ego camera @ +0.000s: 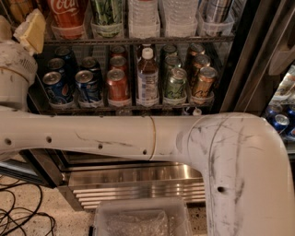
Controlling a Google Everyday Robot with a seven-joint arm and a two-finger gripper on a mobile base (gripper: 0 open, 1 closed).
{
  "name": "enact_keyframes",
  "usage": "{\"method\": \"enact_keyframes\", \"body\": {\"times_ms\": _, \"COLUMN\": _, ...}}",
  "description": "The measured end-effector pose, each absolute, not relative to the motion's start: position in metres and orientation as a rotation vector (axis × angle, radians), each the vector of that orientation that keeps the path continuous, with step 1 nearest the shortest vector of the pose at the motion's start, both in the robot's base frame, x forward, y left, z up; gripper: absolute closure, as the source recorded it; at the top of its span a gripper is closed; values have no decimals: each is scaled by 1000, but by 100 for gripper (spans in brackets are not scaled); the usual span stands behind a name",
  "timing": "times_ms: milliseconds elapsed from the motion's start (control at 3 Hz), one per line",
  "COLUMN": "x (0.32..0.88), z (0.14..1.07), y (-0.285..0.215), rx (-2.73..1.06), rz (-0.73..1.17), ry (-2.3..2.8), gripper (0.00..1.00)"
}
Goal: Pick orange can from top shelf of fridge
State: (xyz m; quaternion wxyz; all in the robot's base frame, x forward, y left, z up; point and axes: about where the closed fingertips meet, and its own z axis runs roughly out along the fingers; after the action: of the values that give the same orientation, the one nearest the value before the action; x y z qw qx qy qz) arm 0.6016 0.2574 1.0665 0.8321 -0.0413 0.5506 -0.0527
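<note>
My gripper [30, 28] sits at the upper left edge of the camera view, a pale yellowish wedge above the rounded white wrist housing [14, 73]. It is level with the upper rack [138, 40] and left of the tall Coca-Cola can [69, 14]. Whether it is spread or pressed together I cannot tell; nothing is seen held in it. My arm [115, 138] runs as a scuffed white tube across the middle of the view, from the large elbow at right to the wrist at left, passing in front of the fridge [138, 182] just above its slatted steel grille.

The orange can [117, 85] stands upright at the front of the lower shelf [92, 109], well apart from the gripper, lower and to its right. More orange-red cans queue behind it. To its left stand two blue cans [87, 85], side by side; just to its right stands a small bottle [147, 76] with a white cap, then a green can [175, 83] and a gold can [203, 83].

At the bottom edge lies a clear plastic bin [143, 219]; dark cables [18, 216] trail over the speckled floor at lower left.
</note>
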Motion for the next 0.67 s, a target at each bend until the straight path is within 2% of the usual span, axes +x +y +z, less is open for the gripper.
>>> {"method": "enact_keyframes", "body": {"times_ms": 667, "x": 616, "z": 1063, "y": 259, "rx": -122, "rz": -114, "ry": 1202, "gripper": 36}}
